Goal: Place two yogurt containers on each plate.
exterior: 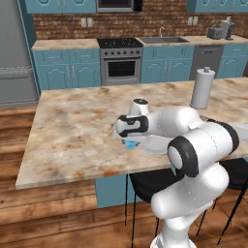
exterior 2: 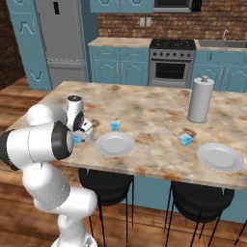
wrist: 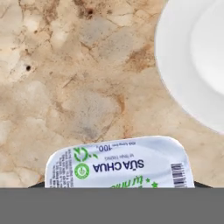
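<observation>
A yogurt container, a small blue cup with a white printed lid, sits between the fingertips of my gripper, which is shut on it. The gripper is low over the island counter, just left of the near plate. The held container shows as a blue spot under the hand. That plate's rim lies close to the right of the cup. A second yogurt container stands behind the near plate. A third stands left of the far plate. Both plates carry nothing.
A tall white-grey paper-towel cylinder stands upright at the back right of the island counter. The counter's front edge runs just below the plates, with black stools under it. My own arm hides part of the near plate.
</observation>
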You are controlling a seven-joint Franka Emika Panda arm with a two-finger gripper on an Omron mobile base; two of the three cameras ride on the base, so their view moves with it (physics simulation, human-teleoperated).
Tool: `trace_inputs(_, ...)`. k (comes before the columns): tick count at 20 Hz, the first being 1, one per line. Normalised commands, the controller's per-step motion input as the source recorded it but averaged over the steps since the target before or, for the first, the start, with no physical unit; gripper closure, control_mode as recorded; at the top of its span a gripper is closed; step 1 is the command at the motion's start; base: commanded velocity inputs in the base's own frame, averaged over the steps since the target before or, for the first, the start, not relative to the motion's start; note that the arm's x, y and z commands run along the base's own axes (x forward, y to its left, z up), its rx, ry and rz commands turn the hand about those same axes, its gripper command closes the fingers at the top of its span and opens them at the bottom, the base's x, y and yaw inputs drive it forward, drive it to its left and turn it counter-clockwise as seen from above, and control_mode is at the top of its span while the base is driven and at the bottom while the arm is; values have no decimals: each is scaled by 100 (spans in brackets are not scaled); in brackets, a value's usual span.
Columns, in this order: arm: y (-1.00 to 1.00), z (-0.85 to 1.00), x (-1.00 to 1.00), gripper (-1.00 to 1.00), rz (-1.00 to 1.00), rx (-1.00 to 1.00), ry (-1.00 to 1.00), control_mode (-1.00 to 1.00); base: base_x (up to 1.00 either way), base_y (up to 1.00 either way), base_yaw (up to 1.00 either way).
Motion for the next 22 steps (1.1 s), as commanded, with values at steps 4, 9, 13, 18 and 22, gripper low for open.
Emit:
trace_inputs(4, -88, 41, 40, 100, 0, 12, 0, -100, 0, 0, 0)
trace_inputs(9, -84, 1, 60, 100, 0, 7, 3, -100, 0, 0, 0)
trace_inputs(13, -74, -3, 26, 100, 0, -1, 0, -100, 0, 0, 0)
trace_inputs(18, -57, -9, 30, 100, 0, -5, 0, -100, 0, 0, 0)
trace_inputs(22, -31, -20, 32, 100, 0, -8, 2, -100, 0, 0, 0)
